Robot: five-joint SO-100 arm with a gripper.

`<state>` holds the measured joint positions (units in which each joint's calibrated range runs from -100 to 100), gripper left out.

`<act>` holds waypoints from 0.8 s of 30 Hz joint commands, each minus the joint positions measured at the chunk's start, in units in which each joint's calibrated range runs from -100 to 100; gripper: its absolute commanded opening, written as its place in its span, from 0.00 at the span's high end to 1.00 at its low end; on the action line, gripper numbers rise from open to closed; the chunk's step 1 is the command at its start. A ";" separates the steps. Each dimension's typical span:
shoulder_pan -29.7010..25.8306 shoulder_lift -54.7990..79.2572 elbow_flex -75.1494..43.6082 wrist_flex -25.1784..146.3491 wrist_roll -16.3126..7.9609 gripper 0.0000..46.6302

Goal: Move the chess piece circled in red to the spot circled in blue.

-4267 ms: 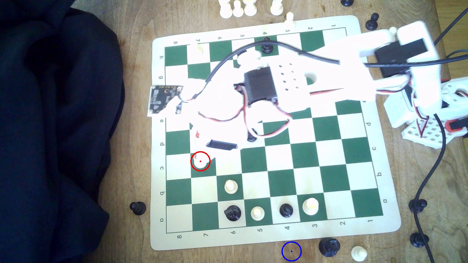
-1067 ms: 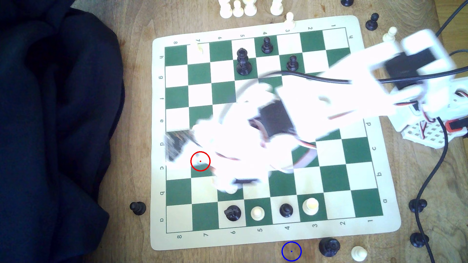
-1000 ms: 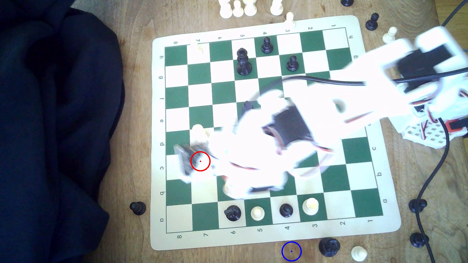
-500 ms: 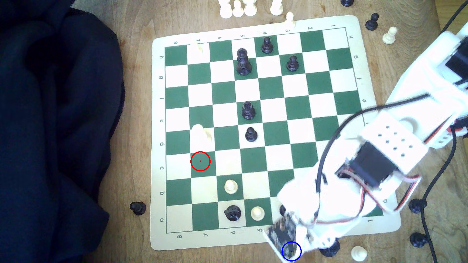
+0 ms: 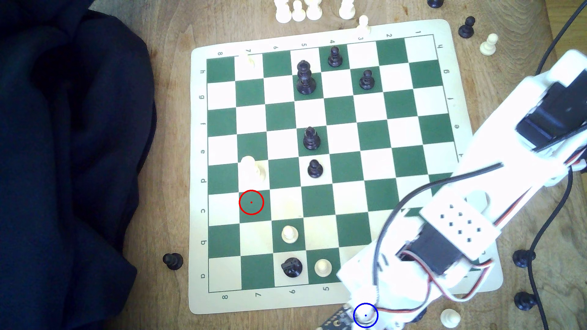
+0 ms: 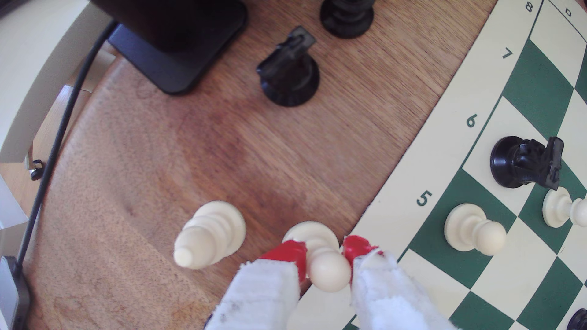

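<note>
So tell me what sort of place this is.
Probably a home or hobby tabletop set up for robot chess: a roll-up green-and-cream chess mat on a wooden table, loose chess pieces around it, and dark cloth heaped beside it.

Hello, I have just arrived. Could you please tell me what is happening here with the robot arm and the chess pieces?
The gripper holds a white pawn between its red-tipped fingers, off the board and over the bare wooden table. In the exterior view the arm reaches to the blue circle below the board's near edge, while the green square in the red circle is empty. A taller white piece and a black knight stand close by on the wood. Whether the pawn's base already touches the table cannot be told.
</note>
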<state>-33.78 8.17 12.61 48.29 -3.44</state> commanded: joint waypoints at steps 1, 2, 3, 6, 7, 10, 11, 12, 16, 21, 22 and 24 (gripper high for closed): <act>0.65 0.66 -7.44 -0.05 0.15 0.97; 0.57 1.00 -7.80 -0.05 0.15 0.97; 0.57 1.34 -8.07 -0.05 0.15 0.97; 0.49 2.61 -8.80 0.44 0.15 0.97; 0.34 2.70 -8.80 0.69 0.15 0.97; 0.03 2.70 -8.80 1.59 0.15 0.97; 0.03 2.95 -8.89 1.59 0.15 0.97; 0.03 3.12 -8.89 1.59 0.15 0.97; 0.10 3.46 -8.98 1.92 0.15 0.97; 0.10 4.39 -9.71 1.92 0.00 0.97; 0.18 4.56 -9.71 1.92 0.00 0.97; 0.26 5.24 -9.98 1.92 0.00 0.97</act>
<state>-33.48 14.54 7.55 50.12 -3.44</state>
